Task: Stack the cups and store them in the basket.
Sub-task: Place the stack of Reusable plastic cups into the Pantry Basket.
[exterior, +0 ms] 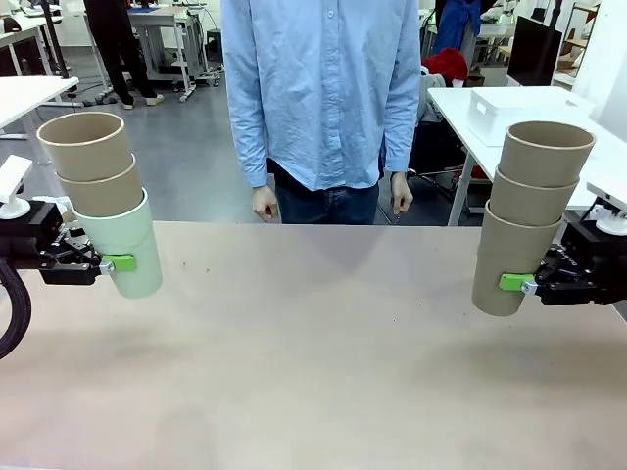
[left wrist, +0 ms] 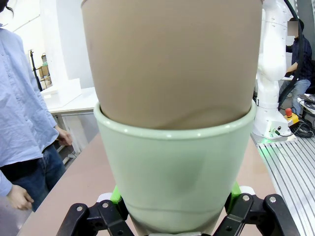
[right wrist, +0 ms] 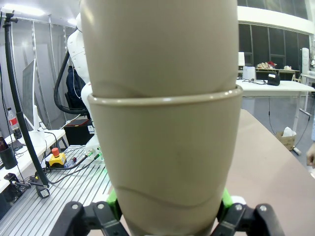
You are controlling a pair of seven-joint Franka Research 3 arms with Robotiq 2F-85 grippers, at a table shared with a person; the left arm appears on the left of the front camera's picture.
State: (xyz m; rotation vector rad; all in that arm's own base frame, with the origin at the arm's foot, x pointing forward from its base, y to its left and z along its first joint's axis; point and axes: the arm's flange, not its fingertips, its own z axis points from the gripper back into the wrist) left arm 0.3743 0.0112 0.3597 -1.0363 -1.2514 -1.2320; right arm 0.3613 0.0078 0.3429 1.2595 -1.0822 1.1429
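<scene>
Mint-based 3-cup stack [exterior: 106,206] clamped in left pincer [exterior: 122,262], tan stack [exterior: 529,220] in right pincer [exterior: 509,282].

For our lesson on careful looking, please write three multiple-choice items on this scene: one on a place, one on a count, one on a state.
1. Where is the green cup?
A. At the bottom of the stack held by the robot's left hand
B. On top of the other stack
C. Lying alone on its side

2. How many cups are in the stack held by the robot's right hand?
A. One
B. Three
C. Five

3. What state is the right hand in?
A. Open wide, holding nothing
B. Shut on the bottom brown cup
C. Open, with a cup slipping out

Answers:
1 A: two brown cups sit nested inside it, and the left hand grips it.
2 B: three rims show one above another.
3 B: its green pads press against that cup's sides.
</scene>
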